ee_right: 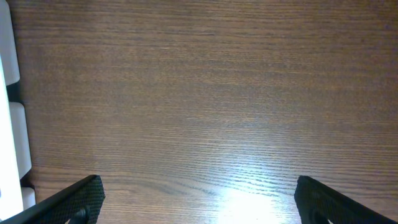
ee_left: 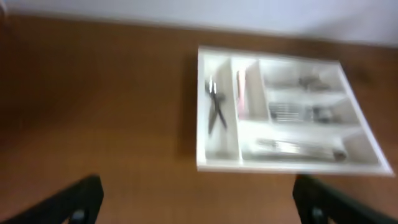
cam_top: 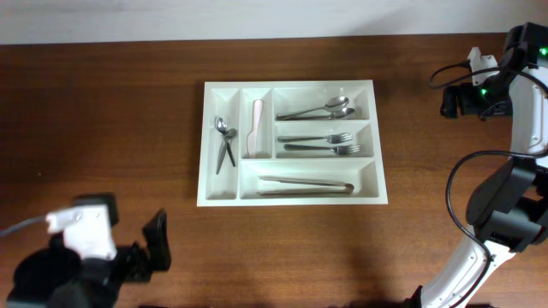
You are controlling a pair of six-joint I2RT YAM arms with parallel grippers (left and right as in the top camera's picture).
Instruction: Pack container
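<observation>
The white cutlery tray [cam_top: 377, 141] sits mid-table with small spoons [cam_top: 223, 141], a pale-handled knife [cam_top: 256, 128], large spoons [cam_top: 318, 109], forks [cam_top: 321, 143] and tongs [cam_top: 306, 185] in its compartments. It shows blurred in the left wrist view [ee_left: 219, 163]. My left gripper [cam_top: 152, 248] is open and empty at the front left, well away from the tray. Its fingers frame bare wood in the left wrist view [ee_left: 198, 205]. My right gripper [cam_top: 454, 101] is at the far right, open and empty over bare wood [ee_right: 198, 199].
The brown wooden table [cam_top: 103, 128] surrounds the tray. A white edge [ee_right: 9, 124] shows at the left of the right wrist view. A pale wall strip [cam_top: 257, 17] runs along the table's far edge. The right arm and its cables [cam_top: 505, 197] stand at the right side.
</observation>
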